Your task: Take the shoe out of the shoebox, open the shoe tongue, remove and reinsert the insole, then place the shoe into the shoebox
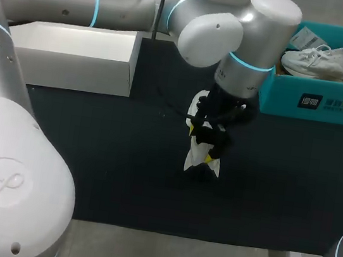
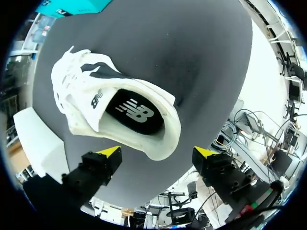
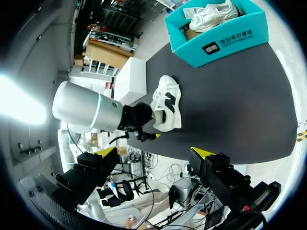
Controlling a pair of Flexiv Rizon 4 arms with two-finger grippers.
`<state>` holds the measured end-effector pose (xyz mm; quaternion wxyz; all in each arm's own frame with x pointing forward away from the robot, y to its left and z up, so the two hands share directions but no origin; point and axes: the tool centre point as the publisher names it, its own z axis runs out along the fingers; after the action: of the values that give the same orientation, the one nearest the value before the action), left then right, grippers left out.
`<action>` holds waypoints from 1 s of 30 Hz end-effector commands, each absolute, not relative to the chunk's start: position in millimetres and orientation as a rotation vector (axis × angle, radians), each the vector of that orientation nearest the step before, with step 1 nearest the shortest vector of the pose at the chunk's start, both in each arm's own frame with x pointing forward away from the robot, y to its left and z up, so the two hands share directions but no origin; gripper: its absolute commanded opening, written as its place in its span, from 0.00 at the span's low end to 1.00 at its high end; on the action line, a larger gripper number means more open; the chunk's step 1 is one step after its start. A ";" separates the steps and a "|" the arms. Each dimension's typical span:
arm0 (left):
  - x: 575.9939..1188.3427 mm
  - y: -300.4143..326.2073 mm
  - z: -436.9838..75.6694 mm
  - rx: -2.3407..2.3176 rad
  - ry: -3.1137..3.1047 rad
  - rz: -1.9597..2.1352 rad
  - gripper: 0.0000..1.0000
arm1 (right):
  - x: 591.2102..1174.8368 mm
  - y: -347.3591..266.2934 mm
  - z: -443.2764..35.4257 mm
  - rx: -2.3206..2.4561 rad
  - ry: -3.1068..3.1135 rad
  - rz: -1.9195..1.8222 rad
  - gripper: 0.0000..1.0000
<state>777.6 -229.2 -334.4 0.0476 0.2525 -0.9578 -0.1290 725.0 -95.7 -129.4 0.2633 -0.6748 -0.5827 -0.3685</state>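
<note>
Dealing with the shoe (image 3: 167,103): out of the box (image 1: 316,101), lying mid-mat (image 1: 122,160), black insole (image 2: 132,112) seated inside. Hovering just over its heel with the left gripper (image 2: 157,155), fingers spread, holding nothing; right gripper (image 3: 154,152) likewise spread and empty, near the box. Probably the tongue-and-insole step; next calls for pinching the insole's heel edge. Bare mat all round, white block (image 1: 74,51) and box well apart
</note>
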 end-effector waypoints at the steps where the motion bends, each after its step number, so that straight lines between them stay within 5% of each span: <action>1: 774.7 -225.7 -324.9 0.730 -2.951 -0.337 0.98 | 724.3 -95.2 -129.7 -1.829 -1.576 -0.995 1.00; 30: 787.6 -241.4 -346.0 0.031 -3.111 -0.035 1.00 | 724.3 -95.2 -129.7 -1.829 -1.576 -0.995 1.00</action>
<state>787.2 -231.8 -341.6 0.0178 0.0174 -0.9997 -0.0008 725.0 -95.8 -129.4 0.2633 -0.6748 -0.5827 -0.3685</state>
